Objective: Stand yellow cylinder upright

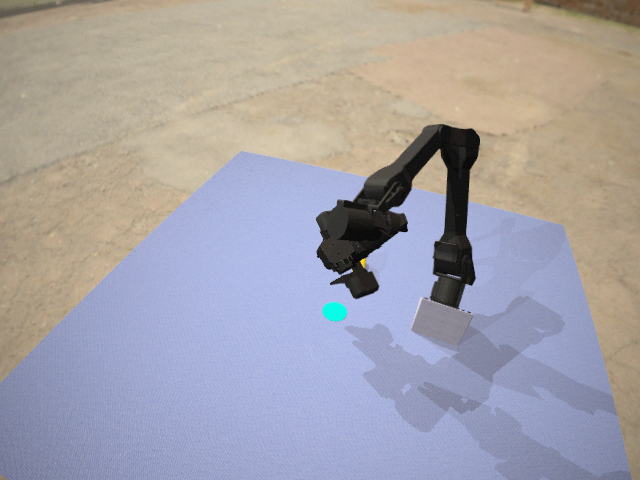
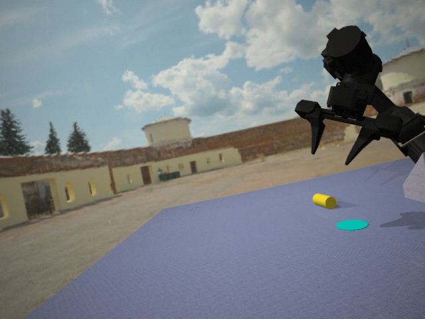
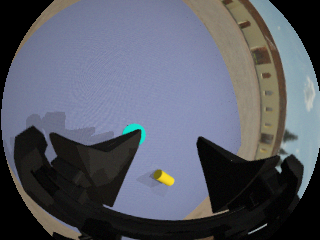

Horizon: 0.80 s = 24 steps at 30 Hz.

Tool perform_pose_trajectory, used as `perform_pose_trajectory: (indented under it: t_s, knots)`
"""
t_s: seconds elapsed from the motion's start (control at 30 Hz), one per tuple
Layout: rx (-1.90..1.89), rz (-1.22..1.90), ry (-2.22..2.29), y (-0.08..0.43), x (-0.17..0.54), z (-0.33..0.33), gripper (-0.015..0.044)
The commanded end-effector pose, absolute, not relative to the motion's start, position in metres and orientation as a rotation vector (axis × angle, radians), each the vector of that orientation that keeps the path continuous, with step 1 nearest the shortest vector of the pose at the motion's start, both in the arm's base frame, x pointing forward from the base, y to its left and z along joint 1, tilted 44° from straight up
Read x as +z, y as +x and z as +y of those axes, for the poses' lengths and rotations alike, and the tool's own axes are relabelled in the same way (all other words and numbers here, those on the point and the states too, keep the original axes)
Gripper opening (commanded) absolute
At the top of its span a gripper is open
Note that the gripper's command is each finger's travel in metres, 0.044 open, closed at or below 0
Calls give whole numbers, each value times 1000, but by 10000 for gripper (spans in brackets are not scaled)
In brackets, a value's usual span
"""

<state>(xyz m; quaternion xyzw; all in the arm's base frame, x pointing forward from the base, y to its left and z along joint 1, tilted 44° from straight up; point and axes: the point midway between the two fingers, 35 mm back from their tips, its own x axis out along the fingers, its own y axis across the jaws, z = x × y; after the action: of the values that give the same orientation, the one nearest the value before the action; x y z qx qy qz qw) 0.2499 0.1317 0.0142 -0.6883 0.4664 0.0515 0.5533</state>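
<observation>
The yellow cylinder (image 2: 324,201) (image 3: 164,177) lies on its side on the blue mat; in the top view only a bit of it (image 1: 363,262) shows behind the gripper. The flat cyan circle (image 1: 334,312) (image 2: 352,224) lies near it, with nothing on it; in the wrist view a fingertip covers part of the circle (image 3: 131,129). My gripper (image 2: 330,159) (image 3: 169,137) is open and empty, in the air above the cylinder, with its fingers pointing down at a slant. In the wrist view the cylinder shows between the two fingers, farther off. In the top view the arm hides one finger.
The blue mat (image 1: 180,335) (image 2: 206,260) carries the cylinder and circle. The arm's pale base block (image 1: 442,321) (image 2: 414,185) stands to the right of the circle in the top and exterior views. Shadows of the arm fall on the mat beside the base. Bare ground surrounds the mat.
</observation>
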Motion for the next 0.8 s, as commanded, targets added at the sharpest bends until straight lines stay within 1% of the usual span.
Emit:
perform_pose_trajectory:
  t_s: [0.0,0.4,0.77]
  knots:
    - [-337,1164,-909,270,59,84,309]
    - [-802,1078,-271,269,101,29,309]
    - [-1232,859,298,251,140,-22,309]
